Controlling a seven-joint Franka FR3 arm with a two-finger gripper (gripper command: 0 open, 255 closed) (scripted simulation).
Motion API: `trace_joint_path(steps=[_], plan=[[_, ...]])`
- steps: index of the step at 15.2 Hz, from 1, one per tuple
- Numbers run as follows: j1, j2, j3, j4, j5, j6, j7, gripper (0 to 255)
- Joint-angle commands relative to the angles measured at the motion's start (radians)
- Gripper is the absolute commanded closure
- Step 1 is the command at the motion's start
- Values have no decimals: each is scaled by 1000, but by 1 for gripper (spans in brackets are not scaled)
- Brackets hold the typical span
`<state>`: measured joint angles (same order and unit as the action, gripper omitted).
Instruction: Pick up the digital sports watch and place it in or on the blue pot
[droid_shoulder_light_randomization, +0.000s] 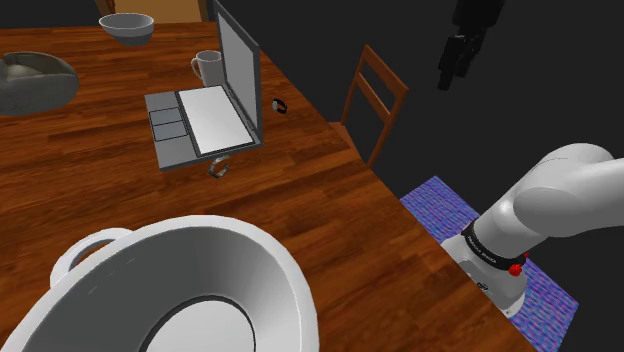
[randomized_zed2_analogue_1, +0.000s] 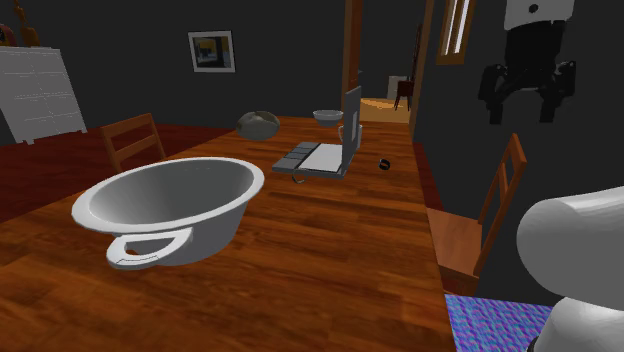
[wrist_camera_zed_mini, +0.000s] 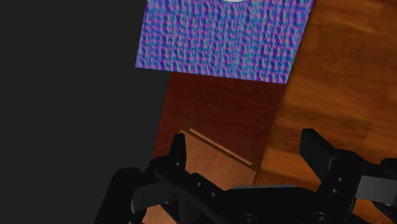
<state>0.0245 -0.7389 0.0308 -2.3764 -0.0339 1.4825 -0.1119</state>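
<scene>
- The two black fingers (wrist_camera_zed_mini: 316, 147) stand apart, with nothing between them.
- The gripper (wrist_camera_zed_mini: 248, 151) hangs high in the air and points down, off the side of the tabletop (droid_shoulder_light_randomization: 330, 210); in the second exterior view it (randomized_zed2_analogue_1: 522, 112) is well above the wooden chair (randomized_zed2_analogue_1: 480, 230).
- In the wrist view, below the fingers, are the brown chair seat (wrist_camera_zed_mini: 216, 108), the stand's purple-blue top (wrist_camera_zed_mini: 222, 38) and a strip of the wooden tabletop.
- The watch (droid_shoulder_light_randomization: 281, 106) is, I think, the small silver-grey band-shaped thing lying on the tabletop just beside the keyboard half of the open grey laptop (droid_shoulder_light_randomization: 205, 115); it (randomized_zed2_analogue_1: 383, 164) is well apart from the gripper.
- The pot (droid_shoulder_light_randomization: 290, 265) is drawn white-grey, wide and with handles; it sits on the tabletop nearest the shoulder camera, well apart from the watch.
- Beyond the laptop stand a white mug (droid_shoulder_light_randomization: 208, 68) and a grey bowl (droid_shoulder_light_randomization: 127, 27).
</scene>
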Motion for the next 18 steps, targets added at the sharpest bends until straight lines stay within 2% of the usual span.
trace_joint_path(steps=[1,10,18], plan=[[0,0,0,0,0,0,0,0],[56,163,157,3,123,186,193,0],[88,379,290,92,165,347,362,0]])
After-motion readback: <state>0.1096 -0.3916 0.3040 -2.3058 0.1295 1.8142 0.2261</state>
